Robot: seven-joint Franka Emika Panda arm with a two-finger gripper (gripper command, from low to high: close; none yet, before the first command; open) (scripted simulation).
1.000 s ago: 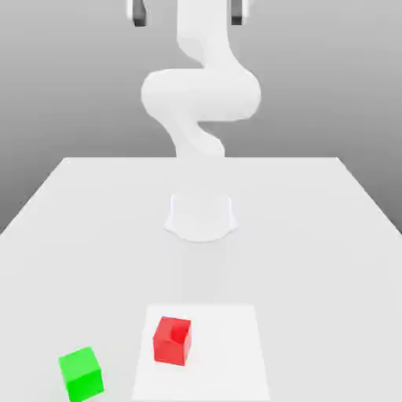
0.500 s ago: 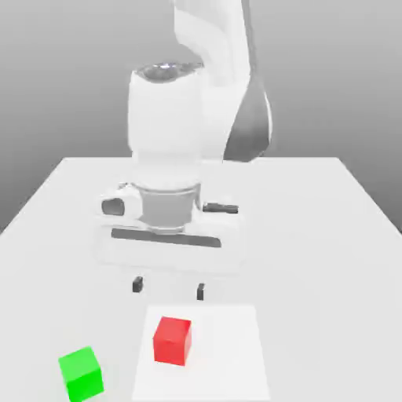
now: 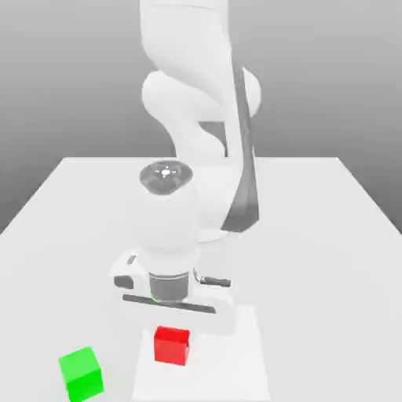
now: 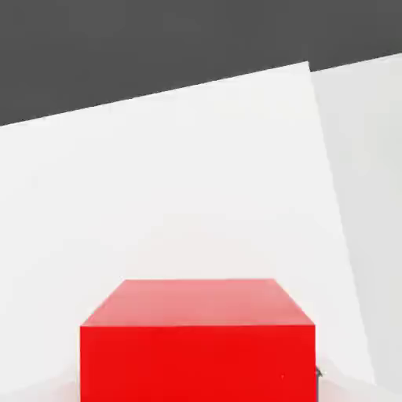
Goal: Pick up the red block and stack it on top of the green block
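My gripper [image 3: 172,334] is clamped on the red block [image 3: 172,345]. I advise lifting straight up, then centring squarely above the green block [image 3: 81,374] before release.

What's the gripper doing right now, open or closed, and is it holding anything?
Gripper: closed on the red block, which sits on the white mat; the green block is untouched.

A flat white worktop [image 3: 330,235] lay against a plain grey backdrop [image 3: 71,78]. On its near portion, a slightly lighter rectangular patch [image 3: 235,369] was marked on the surface. In the hand view, the patch [image 4: 196,196] appeared white, its edge meeting the worktop [image 4: 369,157].
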